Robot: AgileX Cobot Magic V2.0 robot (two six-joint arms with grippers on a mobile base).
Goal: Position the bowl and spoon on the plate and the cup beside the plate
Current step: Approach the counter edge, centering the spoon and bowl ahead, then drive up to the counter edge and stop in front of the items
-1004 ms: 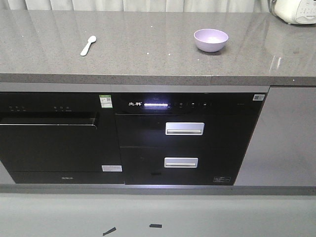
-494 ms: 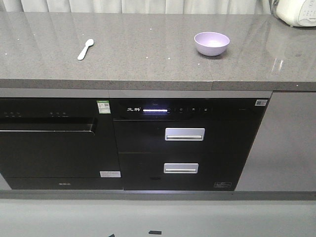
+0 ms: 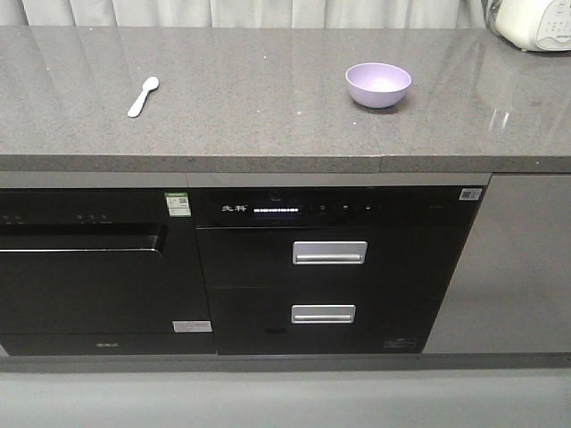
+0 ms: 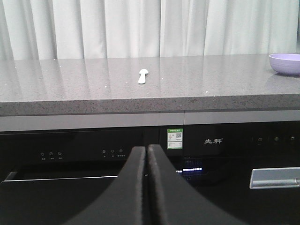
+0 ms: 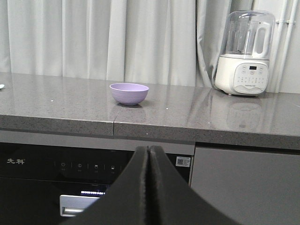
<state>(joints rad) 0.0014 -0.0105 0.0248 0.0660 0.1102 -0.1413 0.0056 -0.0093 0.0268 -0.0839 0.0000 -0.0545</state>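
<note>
Left wrist view: small round lavender plastic bowl (image 4: 286,64), on grey stone countertop (image 4: 93,89), cropped by right frame edge. Right wrist view: white plastic spoon (image 5: 1,86), on countertop, sliver only at left frame edge.

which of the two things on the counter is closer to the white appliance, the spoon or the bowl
The lavender bowl: it sits toward the right end of the counter, near the white appliance; the spoon lies far left.
</note>
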